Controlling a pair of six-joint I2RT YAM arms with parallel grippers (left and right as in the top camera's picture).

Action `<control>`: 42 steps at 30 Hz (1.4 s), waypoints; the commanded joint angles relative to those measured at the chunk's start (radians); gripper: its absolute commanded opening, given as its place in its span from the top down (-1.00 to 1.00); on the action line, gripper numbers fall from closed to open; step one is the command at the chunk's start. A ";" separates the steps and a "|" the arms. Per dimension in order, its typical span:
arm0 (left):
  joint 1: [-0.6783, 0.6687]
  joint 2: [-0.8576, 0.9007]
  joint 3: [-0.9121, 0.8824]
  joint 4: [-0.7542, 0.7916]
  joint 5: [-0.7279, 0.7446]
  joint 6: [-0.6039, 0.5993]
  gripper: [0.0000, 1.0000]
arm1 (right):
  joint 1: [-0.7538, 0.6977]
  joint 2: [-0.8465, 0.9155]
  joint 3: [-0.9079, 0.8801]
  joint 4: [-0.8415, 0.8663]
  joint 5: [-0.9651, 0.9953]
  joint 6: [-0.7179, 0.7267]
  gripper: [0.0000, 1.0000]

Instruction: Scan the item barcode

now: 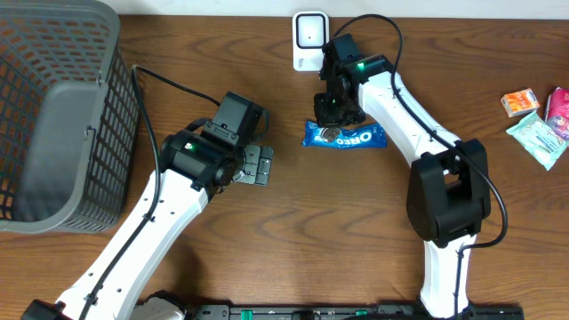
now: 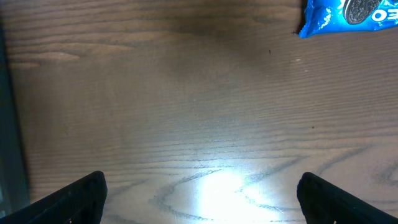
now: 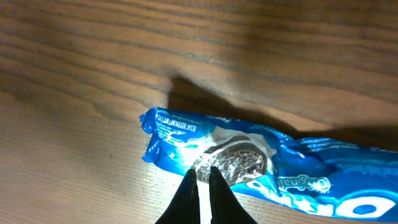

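One Oreo packet (image 1: pixel 351 136), one scanner (image 1: pixel 308 40), one basket (image 1: pixel 117 133), three snacks (image 1: pixel 536 133). Packet lies directly beneath right gripper (image 3: pixel 200 175), jaws together at its wrapper. Left gripper (image 2: pixel 200 185) gapes wide, well apart.

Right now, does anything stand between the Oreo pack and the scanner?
Nothing visible on the table does. The right gripper is at one end of the Oreo pack; its wrist hangs above the bare wood toward the scanner.

A crinkled, glossy blue film Oreo packet (image 1: pixel 356 136) lies on a brown wood-grain table (image 1: pixel 293 231) whose smooth top shows a soft sheen. Far to the packet's left is a matt grey plastic mesh basket (image 1: pixel 53 133); just beyond the packet, a smooth white plastic scanner (image 1: pixel 308 40).
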 commanded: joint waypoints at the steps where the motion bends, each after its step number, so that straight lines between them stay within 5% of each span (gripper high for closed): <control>1: 0.002 0.003 -0.001 -0.003 -0.005 0.002 -0.96 | 0.010 -0.020 0.002 -0.005 -0.030 0.000 0.91; 18: 0.002 0.003 -0.001 -0.003 -0.005 0.002 -0.96 | 0.062 -0.018 -0.328 0.323 0.011 0.105 0.98; 27: 0.002 0.003 -0.001 -0.003 -0.005 0.002 -0.96 | 0.008 -0.080 -0.091 0.081 0.048 0.101 0.97; 35: 0.002 0.003 -0.001 -0.003 -0.005 0.002 -0.96 | -0.070 -0.084 -0.082 -0.112 0.380 0.138 0.88; 42: 0.002 0.003 -0.001 -0.003 -0.005 0.002 -0.96 | -0.140 -0.084 -0.092 -0.109 0.332 0.138 0.91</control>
